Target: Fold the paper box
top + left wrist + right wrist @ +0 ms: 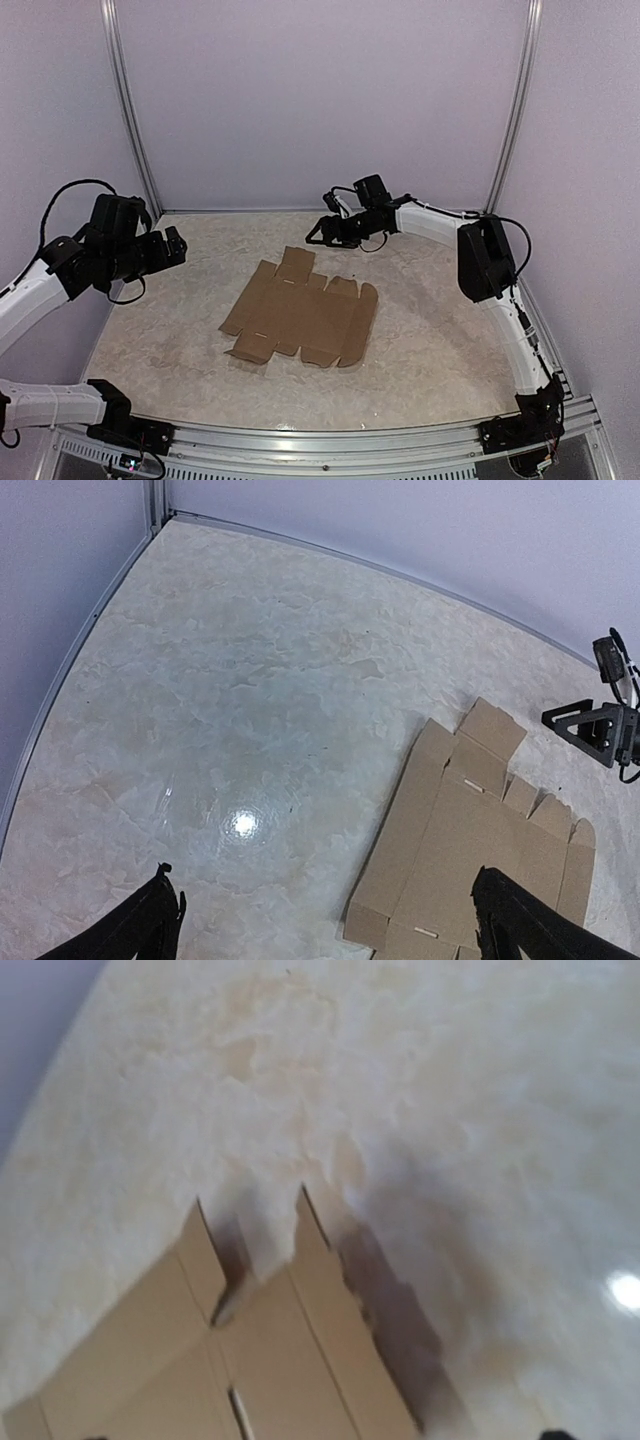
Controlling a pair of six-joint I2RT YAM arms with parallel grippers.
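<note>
Jaws of the left gripper [322,912] stand spread wide with nothing between them, its two dark fingers [140,925] at the bottom corners of the left wrist view. It hangs above the table [430,350] at the left, well apart from the work. Paper box [300,312]: a flat brown die-cut sheet lying flat mid-table, no panel raised, rounded flaps [365,318] on its right side, small square tab [296,264] projecting from the far edge. Right gripper [322,232] sits beyond that far edge, pointing toward the tab, and is not touching the cardboard. Its jaws are spread, but whether they are closing I cannot tell; the right wrist view is blurred and shows only the far tabs and a shadow over them. Judgement: folding is not yet begun, and the step in hand is the approach for the first crease. To do it well, bring the right gripper low and catch a projecting tab at its free edge, since a flat sheet offers no other purchase. Left gripper should come in and press a central panel beside the crease first. The table looks glossy, so an unpinned sheet would likely slide rather than bend. Lift along the scored line, not across it.
</note>
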